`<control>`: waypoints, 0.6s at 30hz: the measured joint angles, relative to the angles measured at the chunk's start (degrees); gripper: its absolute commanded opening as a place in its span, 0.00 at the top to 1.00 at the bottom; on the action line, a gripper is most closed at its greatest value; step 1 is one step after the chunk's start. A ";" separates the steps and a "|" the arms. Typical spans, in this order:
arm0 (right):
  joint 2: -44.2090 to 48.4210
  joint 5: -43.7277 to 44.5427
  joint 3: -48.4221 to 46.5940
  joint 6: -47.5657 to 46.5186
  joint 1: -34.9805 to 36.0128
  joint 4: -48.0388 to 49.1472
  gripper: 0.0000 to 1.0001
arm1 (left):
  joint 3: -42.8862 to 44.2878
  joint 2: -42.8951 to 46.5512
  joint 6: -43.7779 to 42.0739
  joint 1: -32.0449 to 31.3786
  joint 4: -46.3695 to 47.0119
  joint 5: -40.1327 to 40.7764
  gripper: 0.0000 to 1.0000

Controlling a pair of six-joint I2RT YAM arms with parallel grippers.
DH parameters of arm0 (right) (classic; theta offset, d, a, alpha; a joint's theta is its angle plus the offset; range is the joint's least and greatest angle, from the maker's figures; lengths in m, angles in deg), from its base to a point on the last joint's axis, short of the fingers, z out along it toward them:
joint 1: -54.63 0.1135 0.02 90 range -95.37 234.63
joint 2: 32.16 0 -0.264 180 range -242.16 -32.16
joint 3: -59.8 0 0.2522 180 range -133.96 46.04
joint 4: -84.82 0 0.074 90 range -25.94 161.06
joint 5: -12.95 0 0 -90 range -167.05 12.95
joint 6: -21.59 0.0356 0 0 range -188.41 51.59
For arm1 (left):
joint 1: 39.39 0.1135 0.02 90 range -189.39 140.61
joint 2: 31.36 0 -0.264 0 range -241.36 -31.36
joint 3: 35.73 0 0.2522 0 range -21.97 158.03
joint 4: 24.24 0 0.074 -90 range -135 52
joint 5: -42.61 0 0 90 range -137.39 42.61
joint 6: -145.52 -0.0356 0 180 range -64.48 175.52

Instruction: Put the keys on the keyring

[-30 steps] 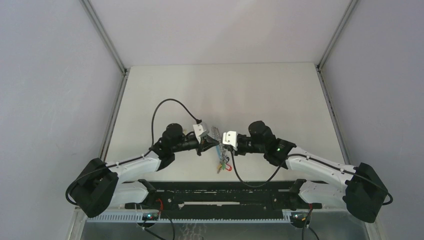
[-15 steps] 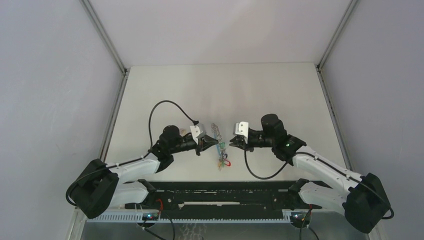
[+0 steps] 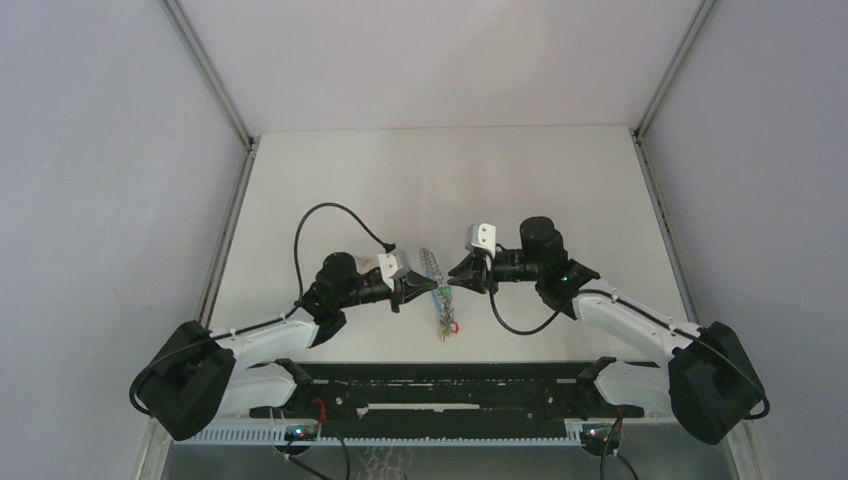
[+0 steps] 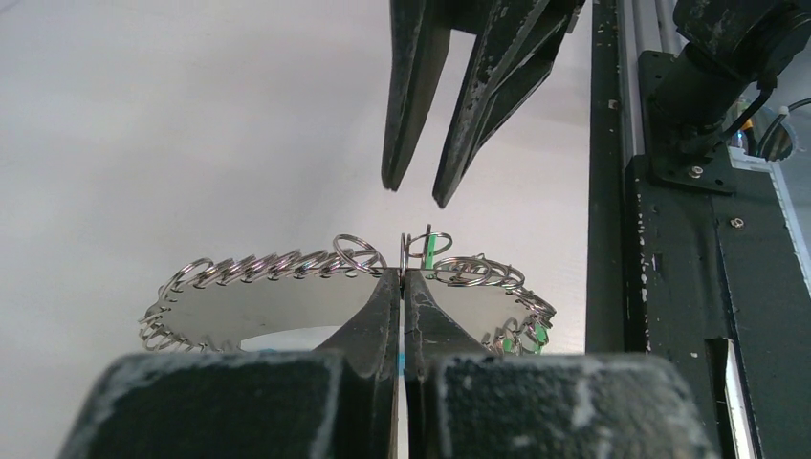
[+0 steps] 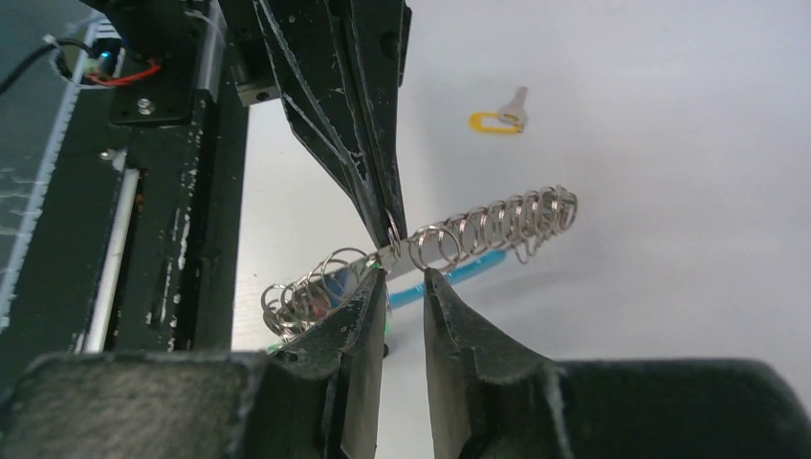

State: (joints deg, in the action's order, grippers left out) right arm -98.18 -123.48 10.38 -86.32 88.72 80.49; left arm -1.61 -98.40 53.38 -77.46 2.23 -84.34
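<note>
So my left fingers [image 4: 390, 296] are clamped tight on the keyring [image 4: 258, 268], pinching its coiled wire loop right at the tips. My right fingers [image 5: 363, 306] sit just beside that same spot with only a narrow gap between them, gripping nothing. The yellow-headed key [image 5: 495, 121] lies flat on the worktop [image 5: 669, 115], well apart from the ring.

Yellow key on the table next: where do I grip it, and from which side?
I'd take the yellow key by its plastic head, coming straight down from above and closing across the head's long edges. It lies flat on the table, so no side offers a hold, and the head looks broader than the silver blade.
</note>
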 measured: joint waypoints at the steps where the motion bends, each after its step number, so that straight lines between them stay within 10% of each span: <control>1: -0.81 -0.74 -0.37 0.46 0.00 0.28 0.80 | 0.00 0.00 -0.02 0.00 0.11 -0.11 1.00; 18: -7.15 -7.85 -3.52 2.51 0.00 3.17 0.86 | 0.00 0.09 -0.02 0.00 1.22 -1.36 1.00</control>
State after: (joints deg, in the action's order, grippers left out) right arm -105.33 -131.33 6.86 -83.81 88.72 83.66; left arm -1.61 -98.32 53.36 -77.46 3.45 -85.69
